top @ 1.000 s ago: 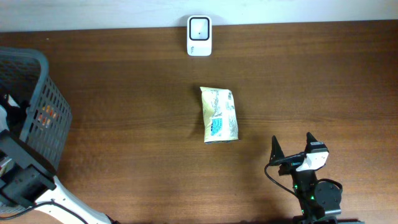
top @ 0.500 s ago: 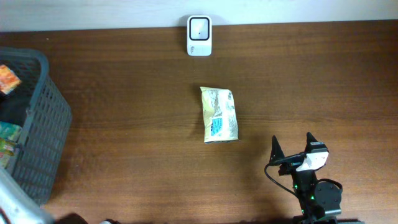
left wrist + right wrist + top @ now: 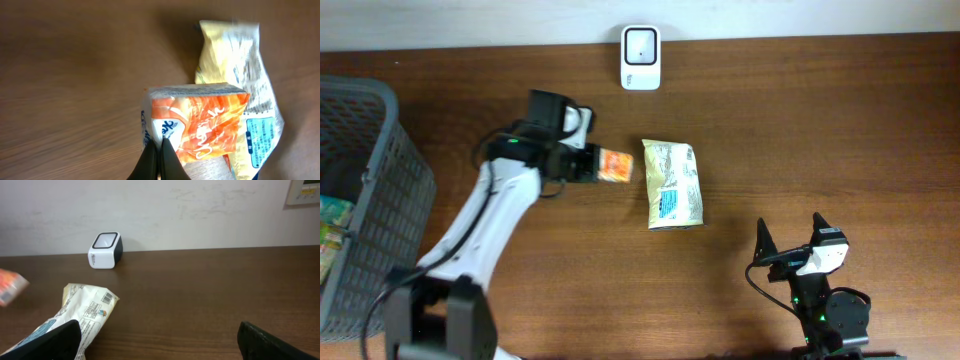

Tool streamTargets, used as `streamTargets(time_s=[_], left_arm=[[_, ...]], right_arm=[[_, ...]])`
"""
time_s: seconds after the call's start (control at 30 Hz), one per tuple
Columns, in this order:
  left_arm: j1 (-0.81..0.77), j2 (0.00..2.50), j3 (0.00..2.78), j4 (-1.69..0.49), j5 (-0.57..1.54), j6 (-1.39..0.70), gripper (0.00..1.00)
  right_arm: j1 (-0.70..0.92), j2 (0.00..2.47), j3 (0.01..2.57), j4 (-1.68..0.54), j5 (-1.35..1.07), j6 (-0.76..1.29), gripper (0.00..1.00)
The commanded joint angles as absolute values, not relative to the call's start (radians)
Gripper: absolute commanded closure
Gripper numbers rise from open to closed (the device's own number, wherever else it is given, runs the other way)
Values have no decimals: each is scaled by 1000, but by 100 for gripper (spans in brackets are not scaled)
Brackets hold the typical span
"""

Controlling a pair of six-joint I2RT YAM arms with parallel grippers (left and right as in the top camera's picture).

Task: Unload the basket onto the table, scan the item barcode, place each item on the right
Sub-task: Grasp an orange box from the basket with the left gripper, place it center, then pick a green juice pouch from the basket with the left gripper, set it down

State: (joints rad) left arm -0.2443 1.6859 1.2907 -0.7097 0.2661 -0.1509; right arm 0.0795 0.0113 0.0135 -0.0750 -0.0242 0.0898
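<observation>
Two robot arms are shown at a dark wooden desk (image 3: 820,120). The left end effector (image 3: 588,164) is clenched on one edge of a small orange snack packet (image 3: 614,165). The packet is held near the middle of the desk, its free end just beside a pale yellow bag (image 3: 672,184) that lies flat. Whether the packet touches the desk cannot be told. A white barcode scanner (image 3: 641,58) stands at the far edge, well apart from the packet, with its dark window tilted upward. The right end effector (image 3: 791,232) is spread wide and empty near the front edge. A grey basket (image 3: 380,130) is seen at the left.

The step in hand is judged to be placing the packet on the desk. The packet should be set down beside the yellow bag and let go. No barcode is seen on the visible orange face, so the hidden side should probably be turned toward the window later. Because only an edge is pinched, slow lowering is advised, lest the packet swing or slip.
</observation>
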Motion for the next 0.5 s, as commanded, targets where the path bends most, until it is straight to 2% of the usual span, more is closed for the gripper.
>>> streamTargets(time_s=[0.0, 0.03, 0.07, 0.1, 0.13, 0.2, 0.37, 0.47], left_arm=[[-321, 1796, 1283, -696, 294, -191, 100], [-331, 1808, 1283, -696, 294, -194, 94], [-336, 1814, 1283, -696, 293, -194, 50], [-336, 1813, 1290, -696, 293, -193, 20], [-316, 1810, 1340, -702, 292, -185, 1], [-228, 1789, 1540, -810, 260, -178, 1], [-5, 1727, 2041, -1171, -141, -178, 1], [332, 1689, 2085, -1259, -210, -179, 1]], right_arm=[[85, 6, 6, -77, -22, 85, 1], [85, 6, 6, -77, -23, 85, 1], [85, 6, 6, -77, -22, 85, 1], [85, 6, 6, -77, -22, 85, 1], [85, 6, 6, -77, -22, 85, 1], [85, 6, 6, -77, -22, 85, 1], [85, 6, 6, -77, -22, 85, 1], [85, 6, 6, -77, -22, 85, 1]])
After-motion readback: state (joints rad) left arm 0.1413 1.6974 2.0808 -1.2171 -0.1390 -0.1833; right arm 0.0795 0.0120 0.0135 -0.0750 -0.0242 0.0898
